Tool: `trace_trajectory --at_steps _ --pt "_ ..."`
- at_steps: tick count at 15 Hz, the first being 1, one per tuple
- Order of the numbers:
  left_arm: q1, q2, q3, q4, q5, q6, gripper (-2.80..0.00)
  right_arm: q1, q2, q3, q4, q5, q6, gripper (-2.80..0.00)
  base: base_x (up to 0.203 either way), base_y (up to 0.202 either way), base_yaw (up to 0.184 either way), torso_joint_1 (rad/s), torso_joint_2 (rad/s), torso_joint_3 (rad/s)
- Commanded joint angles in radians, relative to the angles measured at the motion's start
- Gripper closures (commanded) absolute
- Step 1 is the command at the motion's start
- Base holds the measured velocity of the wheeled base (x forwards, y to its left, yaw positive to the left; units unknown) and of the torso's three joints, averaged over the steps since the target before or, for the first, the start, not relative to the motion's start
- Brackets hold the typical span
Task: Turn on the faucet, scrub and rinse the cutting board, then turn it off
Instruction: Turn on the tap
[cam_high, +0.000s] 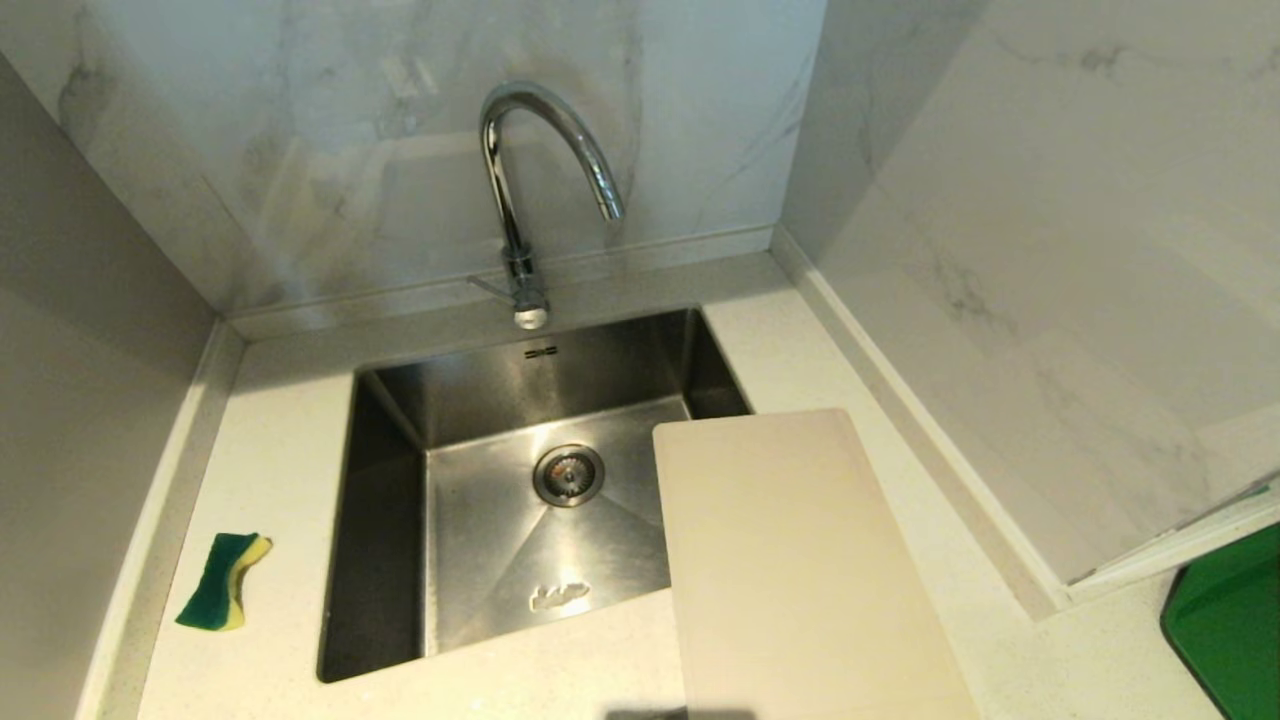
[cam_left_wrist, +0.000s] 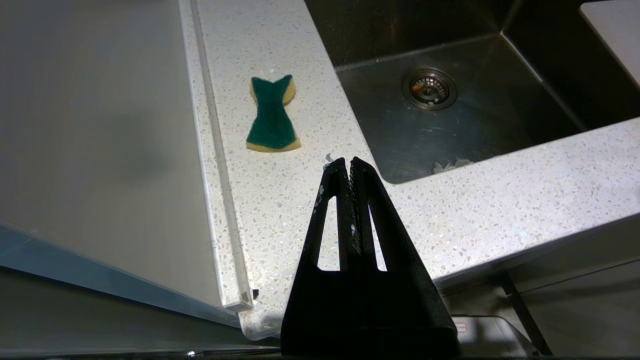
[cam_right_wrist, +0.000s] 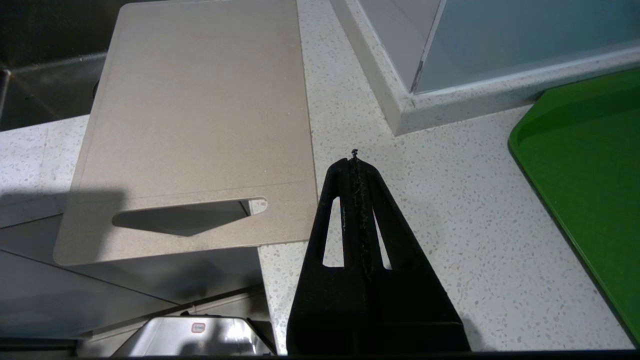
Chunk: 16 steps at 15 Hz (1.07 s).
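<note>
Two grippers parked, both short of the counter's front edge and out of the head view. Left gripper (cam_left_wrist: 350, 162): jaws pressed together, nothing between them. Right gripper (cam_right_wrist: 355, 162): jaws pressed together, likewise empty.

Step in hand, as a judgement: the very start, with nothing yet touched. No water visible at the spout, sink (cam_high: 400, 520) dry apart from a small residue near its front wall.

Locations relative to the tools:
- Faucet (cam_high: 520, 180): far ahead of both grippers, behind the sink's rear wall, spout curving out over the basin, thin side lever (cam_high: 488, 287) at the base.
- Cutting board (cam_right_wrist: 200, 125): just ahead of and beside the right gripper, flat on the countertop (cam_right_wrist: 425, 225), far end reaching over the sink's right rim, handle slot end overhanging the counter's front edge.
- Sponge (cam_left_wrist: 272, 114): ahead of the left gripper, on the counter beside the sink, green side up.
- Green tray (cam_right_wrist: 590, 175): beside the right gripper, away from the board.

Next move, as a judgement: extend one arm over the basin to the lever and nudge it with closed fingertips; long reach, small target, light contact required.

Count: one faucet, one cutting board, one sponge, one sink, one drain strainer (cam_high: 568, 474), one green tray.
</note>
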Motion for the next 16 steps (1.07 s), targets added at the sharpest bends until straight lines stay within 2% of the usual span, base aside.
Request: trace_trajectory --at_steps 1,9,13,16 --pt "0.000 0.001 0.002 0.000 0.000 0.000 0.00 0.000 0.000 0.001 0.000 0.000 0.000 0.00 0.000 0.000 0.000 0.000 0.00 0.000" --pt "0.000 0.004 -0.013 0.011 0.003 0.033 0.00 0.000 0.000 0.000 -0.001 0.000 -0.003 0.00 0.000 0.000 0.000 0.000 0.00 0.000" --pt "0.000 0.053 -0.189 0.076 -0.016 0.032 0.00 0.000 0.000 0.000 -0.002 0.000 -0.003 0.00 0.000 0.000 0.000 0.000 0.00 0.000" --pt "-0.007 0.186 -0.357 0.082 -0.026 0.035 0.00 0.000 0.000 0.000 -0.002 0.000 -0.003 0.00 0.000 0.000 0.000 0.000 0.00 0.000"
